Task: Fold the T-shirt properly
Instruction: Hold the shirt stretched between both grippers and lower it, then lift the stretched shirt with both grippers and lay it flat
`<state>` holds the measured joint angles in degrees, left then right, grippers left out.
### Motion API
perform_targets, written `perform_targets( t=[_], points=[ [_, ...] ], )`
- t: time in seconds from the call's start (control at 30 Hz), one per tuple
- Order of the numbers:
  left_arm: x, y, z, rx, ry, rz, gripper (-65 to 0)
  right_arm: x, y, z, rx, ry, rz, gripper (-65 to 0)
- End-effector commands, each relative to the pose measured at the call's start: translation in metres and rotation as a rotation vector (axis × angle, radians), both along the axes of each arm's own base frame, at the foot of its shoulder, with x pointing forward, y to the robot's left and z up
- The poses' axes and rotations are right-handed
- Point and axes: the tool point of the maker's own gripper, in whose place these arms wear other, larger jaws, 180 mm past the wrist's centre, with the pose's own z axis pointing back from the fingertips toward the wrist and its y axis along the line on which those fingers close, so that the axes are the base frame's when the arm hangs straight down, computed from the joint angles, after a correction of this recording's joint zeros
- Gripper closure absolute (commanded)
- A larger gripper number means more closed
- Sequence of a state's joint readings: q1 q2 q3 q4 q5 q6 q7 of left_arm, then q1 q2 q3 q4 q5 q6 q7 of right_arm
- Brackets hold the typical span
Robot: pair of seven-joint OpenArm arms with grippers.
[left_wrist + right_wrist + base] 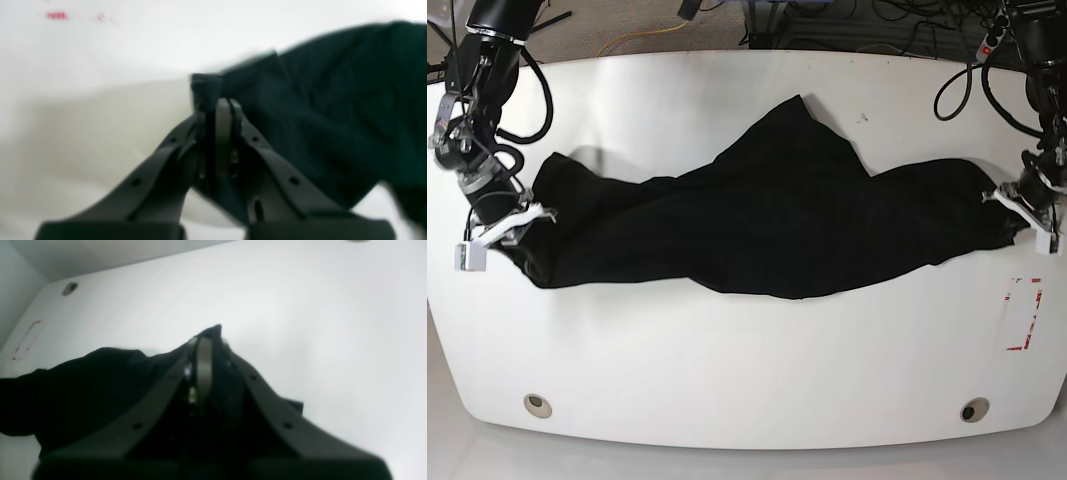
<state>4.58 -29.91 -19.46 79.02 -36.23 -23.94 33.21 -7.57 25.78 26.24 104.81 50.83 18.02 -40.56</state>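
Observation:
The black T-shirt (767,215) is stretched in a long crumpled band across the white table (747,370), with a peak of cloth toward the far edge. My left gripper (1010,205) is at the shirt's right end in the base view, shut on a bunched edge of the T-shirt (320,113); in the left wrist view the left gripper (218,101) pinches a small tuft of fabric. My right gripper (527,222) holds the shirt's left end. In the right wrist view the right gripper (208,336) is shut on the T-shirt (86,390), and cloth fills the space between its fingers.
Red tape marks (1024,313) lie on the table near the right end. Two round holes (538,405) (973,410) sit near the front edge. Cables (897,30) hang behind the table's far edge.

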Motion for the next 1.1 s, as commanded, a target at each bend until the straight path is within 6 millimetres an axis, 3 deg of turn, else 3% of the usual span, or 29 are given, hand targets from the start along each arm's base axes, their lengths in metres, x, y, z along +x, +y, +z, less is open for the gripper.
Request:
perform_targets(
  t=[0.0,0.23,0.43,0.63,0.73,0.83,0.97,1.07],
  points=[
    [0.028,0.018,0.072,0.061,-0.125,0.037,0.0,0.024,-0.022,0.039,-0.032,-0.105,-0.020,0.0],
    [0.055,0.002,0.152,0.133,-0.246,-0.008,0.0,0.063,-0.051,0.088,-0.053,-0.175,-0.054,0.0],
    [0.071,-0.006,0.215,0.171,-0.380,-0.023,0.0,0.103,-0.048,0.133,-0.111,-0.221,0.001,0.0],
    [0.077,-0.003,0.283,0.239,-0.511,-0.021,0.0,0.136,-0.050,0.201,-0.145,-0.314,0.014,0.0],
    [0.080,0.000,0.320,0.248,-0.581,-0.006,0.0,0.150,-0.049,0.245,-0.159,-0.372,0.018,0.0],
    [0.076,0.011,0.357,0.291,-0.643,0.020,0.0,0.156,-0.046,0.285,-0.185,-0.431,0.024,0.0],
    [0.073,0.020,0.389,0.296,-0.704,0.047,0.0,0.157,-0.041,0.329,-0.212,-0.495,0.030,0.0],
    [0.069,0.036,0.404,0.314,-0.715,0.078,0.0,0.155,-0.038,0.344,-0.226,-0.520,0.036,0.0]
  ],
)
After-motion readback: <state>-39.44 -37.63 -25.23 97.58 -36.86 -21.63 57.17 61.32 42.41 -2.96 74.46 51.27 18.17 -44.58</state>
